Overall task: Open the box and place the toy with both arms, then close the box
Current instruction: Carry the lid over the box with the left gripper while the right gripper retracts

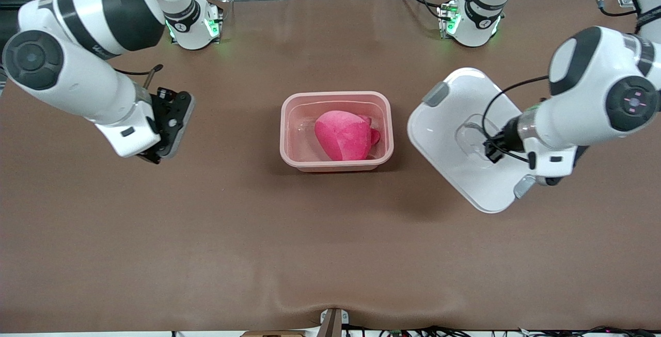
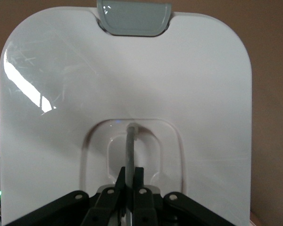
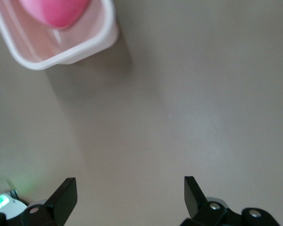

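The pink tub of the box [image 1: 335,95] stands open at the table's middle with the pink plush toy [image 1: 343,134] inside it. My left gripper [image 1: 493,148] is shut on the clear handle [image 2: 130,146] of the white lid [image 1: 449,135]. It holds the lid tilted over the table beside the tub, toward the left arm's end. The lid [image 2: 61,94] fills the left wrist view, my left gripper [image 2: 130,176] clamped on its handle. My right gripper [image 1: 168,135] is open and empty over bare table toward the right arm's end. In the right wrist view it [image 3: 129,188] is apart from the tub [image 3: 99,42] and the toy [image 3: 56,12].
The lid's two grey clips [image 1: 436,94] [image 1: 524,187] show at its ends, one also in the left wrist view [image 2: 133,19]. The brown table [image 1: 310,234] stretches toward the front camera. The arm bases [image 1: 193,22] [image 1: 472,19] stand at the table's back edge.
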Robot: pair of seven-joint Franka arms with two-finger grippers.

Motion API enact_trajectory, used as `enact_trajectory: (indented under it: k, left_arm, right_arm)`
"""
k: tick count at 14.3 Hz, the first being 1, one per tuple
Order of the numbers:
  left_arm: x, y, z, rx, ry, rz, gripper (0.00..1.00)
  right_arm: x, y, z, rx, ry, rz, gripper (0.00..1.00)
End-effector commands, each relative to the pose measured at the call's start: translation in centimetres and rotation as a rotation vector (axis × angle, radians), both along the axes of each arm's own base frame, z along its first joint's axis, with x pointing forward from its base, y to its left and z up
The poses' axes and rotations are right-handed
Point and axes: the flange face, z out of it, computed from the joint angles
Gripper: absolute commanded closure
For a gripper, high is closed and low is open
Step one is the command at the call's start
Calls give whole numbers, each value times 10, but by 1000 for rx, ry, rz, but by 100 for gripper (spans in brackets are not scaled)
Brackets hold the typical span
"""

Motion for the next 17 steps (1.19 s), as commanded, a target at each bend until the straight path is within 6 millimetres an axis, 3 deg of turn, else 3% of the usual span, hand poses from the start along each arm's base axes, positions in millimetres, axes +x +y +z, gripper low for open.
enact_trajectory:
  k: [1, 3, 7, 12, 15, 17]
  left_arm:
    - [-14, -48, 4, 22, 5, 87, 100]
    - [-20, -81, -1, 19, -15, 149, 100]
    - [-21, -140, -13, -21, -62, 292, 100]
    - [-36, -190, -39, 29, -98, 422, 100]
    - [-50, -214, -49, 78, -120, 484, 100]
    - [-61, -230, -53, 88, -116, 510, 100]
  right_arm:
    - [4, -29, 9, -39, -11, -115, 0]
    - [5, -40, 11, -68, -17, -181, 0]
    - [-10, -51, 22, -160, 47, -529, 0]
    - [6, -95, 62, -139, -41, -697, 0]
    - [7, -123, 68, -148, -42, -754, 0]
    - [3, -143, 72, -163, -34, -905, 0]
